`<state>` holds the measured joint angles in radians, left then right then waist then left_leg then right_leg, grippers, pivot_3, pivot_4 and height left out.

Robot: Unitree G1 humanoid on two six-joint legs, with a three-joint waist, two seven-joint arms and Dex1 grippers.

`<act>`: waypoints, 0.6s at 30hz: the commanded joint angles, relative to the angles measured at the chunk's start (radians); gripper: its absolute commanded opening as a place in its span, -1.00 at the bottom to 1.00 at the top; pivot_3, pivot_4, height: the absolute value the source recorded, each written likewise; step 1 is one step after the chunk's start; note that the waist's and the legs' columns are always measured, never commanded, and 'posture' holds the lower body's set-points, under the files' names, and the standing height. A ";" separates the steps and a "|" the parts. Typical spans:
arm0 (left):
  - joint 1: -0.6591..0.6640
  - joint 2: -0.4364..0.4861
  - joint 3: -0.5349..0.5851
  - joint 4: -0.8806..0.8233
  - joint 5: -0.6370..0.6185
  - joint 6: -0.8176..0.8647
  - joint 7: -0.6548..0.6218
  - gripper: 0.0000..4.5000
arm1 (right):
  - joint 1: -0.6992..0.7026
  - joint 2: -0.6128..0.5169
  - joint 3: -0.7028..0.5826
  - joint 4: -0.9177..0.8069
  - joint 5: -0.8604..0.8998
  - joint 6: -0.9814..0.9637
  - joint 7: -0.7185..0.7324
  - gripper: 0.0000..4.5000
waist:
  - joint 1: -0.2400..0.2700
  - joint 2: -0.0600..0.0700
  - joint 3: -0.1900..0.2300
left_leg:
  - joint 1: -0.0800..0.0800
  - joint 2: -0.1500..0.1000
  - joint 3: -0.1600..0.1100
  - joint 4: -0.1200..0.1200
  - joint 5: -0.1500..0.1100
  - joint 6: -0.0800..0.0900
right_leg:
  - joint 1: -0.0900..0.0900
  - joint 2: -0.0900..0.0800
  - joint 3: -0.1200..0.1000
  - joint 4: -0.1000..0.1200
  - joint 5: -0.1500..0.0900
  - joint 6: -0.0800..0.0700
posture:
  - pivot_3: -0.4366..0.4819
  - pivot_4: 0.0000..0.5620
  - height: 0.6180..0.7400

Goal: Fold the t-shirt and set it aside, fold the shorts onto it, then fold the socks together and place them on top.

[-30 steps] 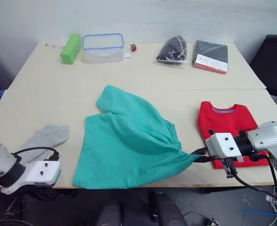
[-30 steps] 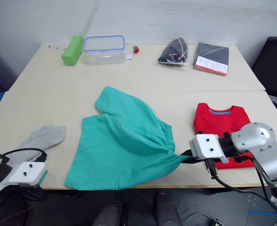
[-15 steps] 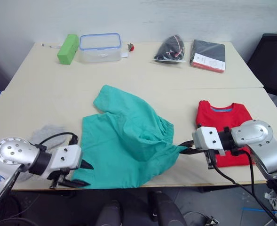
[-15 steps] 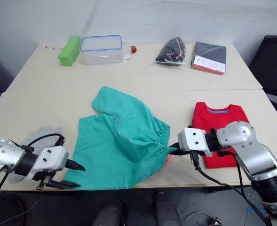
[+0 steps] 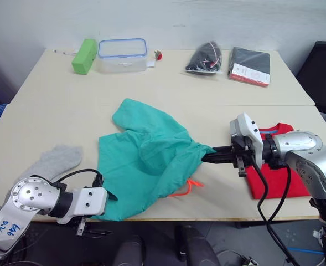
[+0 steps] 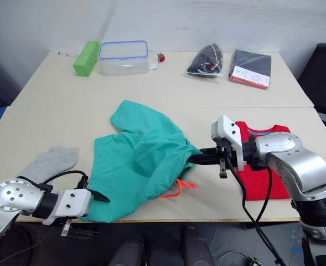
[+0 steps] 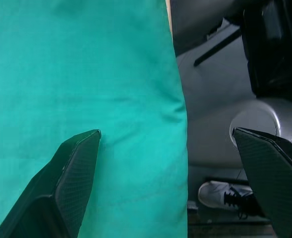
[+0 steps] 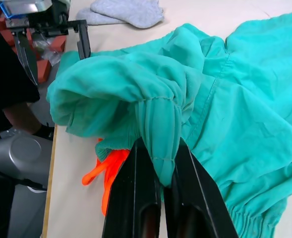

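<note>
Head view: the right gripper (image 5: 207, 157), clamped on the waistband of the shorts (image 5: 146, 160), lifts it over the table (image 5: 52, 105). Left wrist view: the left gripper (image 7: 178, 163), fingers spread, straddles the shorts' near hem

My two head eyes look forward and down over the beige table (image 5: 52, 105), near-identical framing, one offset slightly sideways. My left wrist camera sits very close on the rumpled teal-green cloth shorts (image 7: 81, 99) at the table's near edge, floor beyond. My right wrist camera looks along its fingers, close on the same shorts' gathered waistband. All four views share the shorts.
</note>
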<state>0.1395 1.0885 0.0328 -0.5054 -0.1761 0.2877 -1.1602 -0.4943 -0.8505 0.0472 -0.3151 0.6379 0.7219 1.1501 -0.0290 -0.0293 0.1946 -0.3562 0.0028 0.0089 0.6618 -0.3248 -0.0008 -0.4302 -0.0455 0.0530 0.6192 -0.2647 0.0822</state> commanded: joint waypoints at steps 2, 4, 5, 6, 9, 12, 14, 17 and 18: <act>-0.025 -0.055 -0.011 0.053 0.035 -0.034 0.067 0.99 | -0.049 0.017 -0.064 -0.022 0.074 0.056 -0.034 -1.00 | 0.000 0.000 0.000 | 0.000 0.000 0.000 0.000 0.000 0.000 | 0.000 0.000 0.000 0.000 0.000 0.000 | -0.05 -0.47 1.00; -0.035 -0.071 -0.016 0.067 0.038 -0.038 0.074 0.99 | -0.065 0.026 -0.071 -0.011 0.087 0.077 -0.051 -1.00 | -0.001 0.000 0.000 | 0.000 0.000 0.000 0.000 0.000 0.000 | 0.000 -0.001 0.000 0.000 0.000 0.001 | -0.05 -0.47 1.00; -0.041 -0.073 -0.022 0.075 0.047 -0.045 0.077 0.99 | -0.072 0.030 -0.071 -0.005 0.088 0.083 -0.059 -1.00 | 0.000 0.000 0.000 | 0.000 0.000 0.000 0.000 0.000 0.000 | 0.000 -0.001 0.000 0.000 0.000 0.001 | -0.05 -0.47 1.00; -0.046 -0.075 -0.029 0.084 0.060 -0.056 0.084 0.99 | -0.076 0.032 -0.066 0.001 0.078 0.077 -0.064 -1.00 | 0.000 0.000 0.000 | 0.000 0.000 0.000 0.000 0.000 0.000 | 0.000 -0.001 0.000 0.000 0.000 0.001 | -0.05 -0.47 1.00; -0.059 -0.081 -0.038 0.103 0.078 -0.071 0.100 0.99 | -0.075 0.033 -0.053 0.012 0.054 0.059 -0.069 -1.00 | 0.000 0.002 -0.001 | 0.000 0.000 -0.001 0.000 0.000 0.000 | 0.000 -0.001 -0.001 0.000 0.000 0.001 | -0.05 -0.47 1.00; -0.077 -0.083 -0.050 0.118 0.091 -0.080 0.103 0.99 | -0.076 0.038 -0.046 0.031 0.035 0.045 -0.072 -1.00 | 0.002 0.003 -0.001 | 0.000 0.000 -0.001 0.000 0.000 0.000 | 0.001 -0.001 -0.001 0.000 0.000 0.001 | -0.05 -0.47 1.00; -0.081 -0.082 -0.051 0.120 0.093 -0.081 0.102 0.99 | -0.077 0.042 -0.043 0.042 0.026 0.038 -0.074 -1.00 | 0.002 0.003 -0.001 | 0.001 0.000 -0.001 0.000 0.000 0.000 | 0.001 -0.002 -0.001 0.000 0.000 0.000 | -0.05 -0.47 1.00; -0.090 -0.088 -0.046 0.121 0.083 -0.071 0.105 0.82 | -0.075 0.047 -0.040 0.054 0.013 0.029 -0.073 -1.00 | 0.002 0.003 -0.001 | 0.001 0.000 0.000 0.000 0.000 0.001 | 0.001 -0.002 -0.001 0.000 0.000 0.000 | -0.05 -0.47 1.00; -0.096 -0.087 -0.046 0.120 0.074 -0.066 0.098 0.74 | -0.075 0.048 -0.039 0.056 0.010 0.028 -0.073 -1.00 | 0.001 0.003 -0.001 | 0.001 0.000 -0.001 0.000 0.000 0.001 | 0.001 -0.002 -0.001 0.000 0.000 0.000 | -0.05 -0.47 1.00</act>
<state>0.0496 1.0019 -0.0154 -0.4074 -0.1213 0.2105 -1.0841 -0.5540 -0.8069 0.0241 -0.2583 0.6473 0.7701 1.0769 -0.0275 -0.0260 0.1933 -0.3556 0.0026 0.0083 0.6618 -0.3243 -0.0001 -0.4290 -0.0472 0.0523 0.6197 -0.2644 0.0827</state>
